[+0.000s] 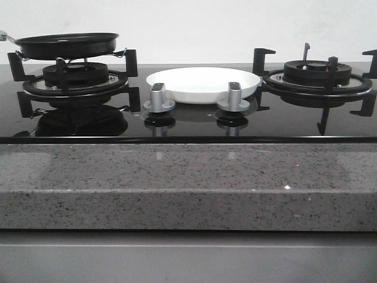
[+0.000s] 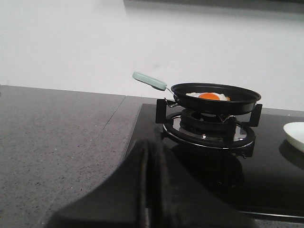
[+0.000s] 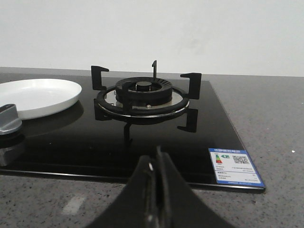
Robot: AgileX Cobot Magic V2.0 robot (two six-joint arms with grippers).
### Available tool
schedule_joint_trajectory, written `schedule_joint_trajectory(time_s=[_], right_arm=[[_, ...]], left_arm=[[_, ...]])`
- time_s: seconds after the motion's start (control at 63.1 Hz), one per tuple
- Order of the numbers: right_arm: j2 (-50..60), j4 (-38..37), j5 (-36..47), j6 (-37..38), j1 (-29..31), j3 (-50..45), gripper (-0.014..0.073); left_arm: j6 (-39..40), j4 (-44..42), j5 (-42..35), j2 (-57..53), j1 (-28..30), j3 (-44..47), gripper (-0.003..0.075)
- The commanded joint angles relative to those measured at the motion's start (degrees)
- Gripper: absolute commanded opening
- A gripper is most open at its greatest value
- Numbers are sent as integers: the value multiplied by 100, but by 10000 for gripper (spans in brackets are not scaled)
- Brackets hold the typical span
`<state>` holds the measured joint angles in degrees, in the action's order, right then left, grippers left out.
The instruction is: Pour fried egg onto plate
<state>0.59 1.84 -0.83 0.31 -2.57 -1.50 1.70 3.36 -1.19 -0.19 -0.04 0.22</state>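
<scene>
Glass hob: fried egg [image 2: 209, 96] sits in frying pan [image 1: 66, 45]; plate [image 1: 203, 84] bare; left gripper [image 2: 147, 209] and right gripper [image 3: 156, 199] together, idle; pouring not begun.

white plate [image 1: 203, 84], black pan [image 1: 66, 45], orange-yolked fried egg [image 2: 207, 96]

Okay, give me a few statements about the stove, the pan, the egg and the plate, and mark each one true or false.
1. The fried egg lies in the black frying pan. True.
2. The plate sits on the right burner. False: it rests on the glass hob between the two burners, behind the knobs.
3. The pan stands on the left burner. True.
4. The left gripper is clamped on the pan handle. False: it is shut, apart from the pale green handle.
5. The right burner carries a pot. False: it is bare.
6. The right gripper is shut and holds nothing. True.
</scene>
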Motion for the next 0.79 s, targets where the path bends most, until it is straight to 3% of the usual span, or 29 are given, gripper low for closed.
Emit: schedule_joint_trajectory(time_s=[0.0, 0.333, 0.634, 0.776], right_arm=[[99, -82, 417, -31, 48, 29, -118], [99, -82, 448, -31, 48, 45, -118], [94, -82, 217, -31, 48, 928, -118], [-161, -82, -407, -31, 48, 1809, -118]], left_arm=[[59, 40, -460, -92, 7, 29, -20], [59, 40, -774, -92, 7, -87, -20], [59, 151, 639, 94, 7, -1445, -20], [59, 151, 1413, 684, 7, -2369, -20]])
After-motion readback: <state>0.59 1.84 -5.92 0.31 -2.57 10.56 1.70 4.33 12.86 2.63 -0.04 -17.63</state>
